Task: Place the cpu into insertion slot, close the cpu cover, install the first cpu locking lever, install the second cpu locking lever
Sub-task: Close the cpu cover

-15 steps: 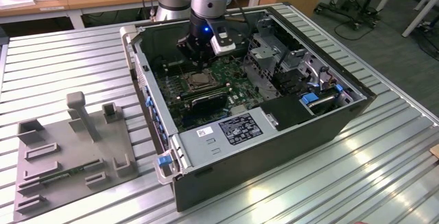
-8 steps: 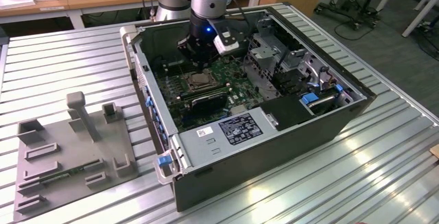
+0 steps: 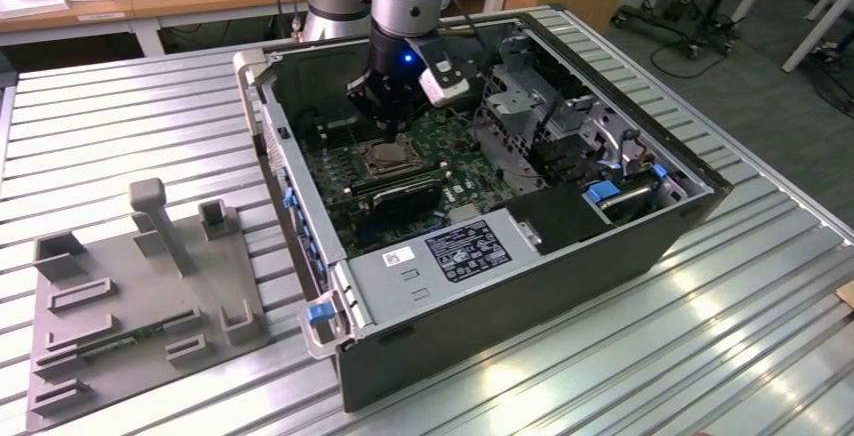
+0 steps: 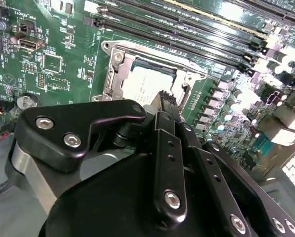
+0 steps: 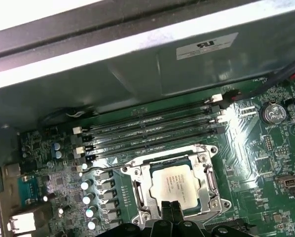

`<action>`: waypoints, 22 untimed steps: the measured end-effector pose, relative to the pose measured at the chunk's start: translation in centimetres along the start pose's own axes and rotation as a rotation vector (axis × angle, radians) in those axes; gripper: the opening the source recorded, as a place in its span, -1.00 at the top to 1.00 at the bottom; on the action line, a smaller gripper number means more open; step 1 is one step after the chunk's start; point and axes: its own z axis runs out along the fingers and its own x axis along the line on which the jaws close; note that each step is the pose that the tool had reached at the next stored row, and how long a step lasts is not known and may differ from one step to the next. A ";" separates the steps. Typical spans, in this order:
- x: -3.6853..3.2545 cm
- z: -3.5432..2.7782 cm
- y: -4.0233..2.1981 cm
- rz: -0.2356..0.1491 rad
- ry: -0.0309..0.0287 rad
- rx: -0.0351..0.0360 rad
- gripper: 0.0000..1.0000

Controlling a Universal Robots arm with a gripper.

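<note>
Fingers (image 5: 165, 211) of the gripper (image 5: 171, 210) are pressing together, shut tight and holding nothing. Their tips are sitting right at the edge of the cpu (image 5: 176, 183). The cpu is lying flat inside the insertion slot (image 3: 390, 157) on the green motherboard (image 5: 266, 163), just beside the long black memory slots (image 5: 147, 129). The cpu cover (image 5: 208, 180) is lying down around the chip like a picture frame, so the chip cannot slide. The tips are probably pushing on the cover's near edge to hold it flat, but the gripper's own body is hiding the touching spot. The arm is reaching straight down into the open computer case (image 3: 534, 286), so it is fitting between the case walls.
</note>
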 end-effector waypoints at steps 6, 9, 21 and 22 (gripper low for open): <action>0.01 0.05 -0.01 -0.015 -0.0167 -0.0231 0.79; 0.03 0.09 -0.02 -0.023 -0.0288 -0.0334 0.79; 0.03 0.19 -0.03 -0.085 -0.0540 -0.0499 0.79; 0.03 0.19 -0.03 -0.099 -0.0530 -0.0497 0.79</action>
